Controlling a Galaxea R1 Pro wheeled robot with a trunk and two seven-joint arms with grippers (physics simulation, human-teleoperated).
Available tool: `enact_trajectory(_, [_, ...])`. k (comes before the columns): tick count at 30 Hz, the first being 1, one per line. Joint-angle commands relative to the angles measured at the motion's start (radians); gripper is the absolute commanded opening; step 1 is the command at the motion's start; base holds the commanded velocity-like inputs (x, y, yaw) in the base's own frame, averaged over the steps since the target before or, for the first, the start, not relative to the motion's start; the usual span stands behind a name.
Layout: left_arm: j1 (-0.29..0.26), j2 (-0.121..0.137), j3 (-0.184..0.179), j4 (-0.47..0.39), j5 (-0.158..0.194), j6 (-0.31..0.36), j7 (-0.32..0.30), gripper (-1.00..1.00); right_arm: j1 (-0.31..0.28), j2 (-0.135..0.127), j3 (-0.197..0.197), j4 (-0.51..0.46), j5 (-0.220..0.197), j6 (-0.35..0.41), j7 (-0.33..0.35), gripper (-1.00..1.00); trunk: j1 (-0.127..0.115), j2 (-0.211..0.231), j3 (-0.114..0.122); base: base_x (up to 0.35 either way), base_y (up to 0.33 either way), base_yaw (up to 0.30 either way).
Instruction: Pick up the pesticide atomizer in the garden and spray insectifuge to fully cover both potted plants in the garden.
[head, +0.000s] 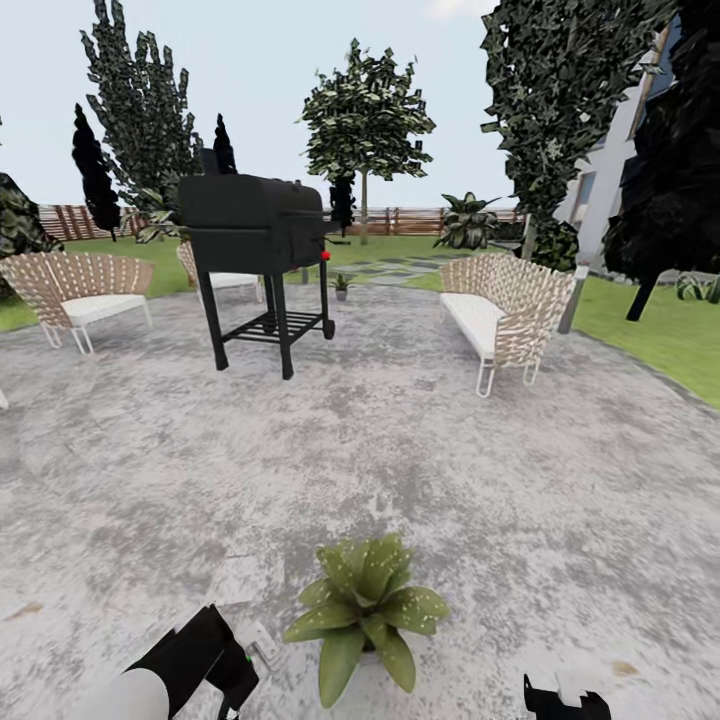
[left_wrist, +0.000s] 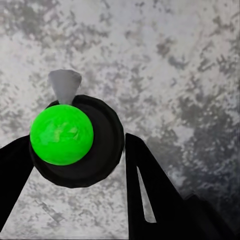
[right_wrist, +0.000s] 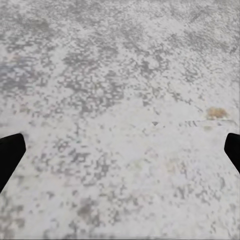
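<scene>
The pesticide atomizer (left_wrist: 75, 142), bearing no readable label, sits pinched in the left pincer (left_wrist: 80, 165); right pincer (right_wrist: 120, 150) spread.

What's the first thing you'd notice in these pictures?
The big black grill stands in the middle of the grey paving, with white wicker chairs either side. Close in front sits a potted plant dotted with pale specks. In the left wrist view, the left gripper holds the atomizer, its round green top bright.

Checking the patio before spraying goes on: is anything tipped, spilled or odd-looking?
Nothing is tipped or broken. The near potted plant stands upright on the paving, its leaves flecked with pale specks. The left gripper holds the atomizer.
</scene>
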Motion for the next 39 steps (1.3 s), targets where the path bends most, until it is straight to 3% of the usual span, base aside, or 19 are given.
enact_trajectory(1, [0.000,0.001,-0.006,-0.002,-0.001,0.004,0.002,-1.00,-0.001,0.000,-0.006,0.002,0.011,-0.004,-0.005,1.00,-0.001,0.000,-0.001,-0.203,-0.005,0.277])
enact_trajectory(13, [0.000,-0.002,-0.004,-0.002,0.000,0.003,0.007,-1.00,-0.001,-0.003,-0.006,0.001,0.012,-0.002,-0.003,1.00,-0.001,0.000,-0.001,-0.010,-0.009,0.175])
enact_trajectory(24, [0.000,-0.002,-0.004,-0.002,0.000,0.003,0.009,-1.00,-0.001,-0.002,-0.007,0.000,0.011,-0.004,-0.004,1.00,-0.001,0.000,-0.001,0.031,-0.246,0.010])
enact_trajectory(32, [0.000,-0.002,-0.003,-0.004,0.000,0.005,0.009,-1.00,-0.001,0.001,-0.006,0.000,0.011,-0.004,-0.004,1.00,-0.001,0.000,-0.001,-0.210,-0.206,0.185])
enact_trajectory(39, [0.000,-0.002,-0.002,-0.004,0.000,0.004,0.009,-1.00,-0.001,-0.002,-0.007,0.000,0.011,-0.004,-0.004,1.00,-0.001,0.000,-0.001,-0.021,-0.020,0.001])
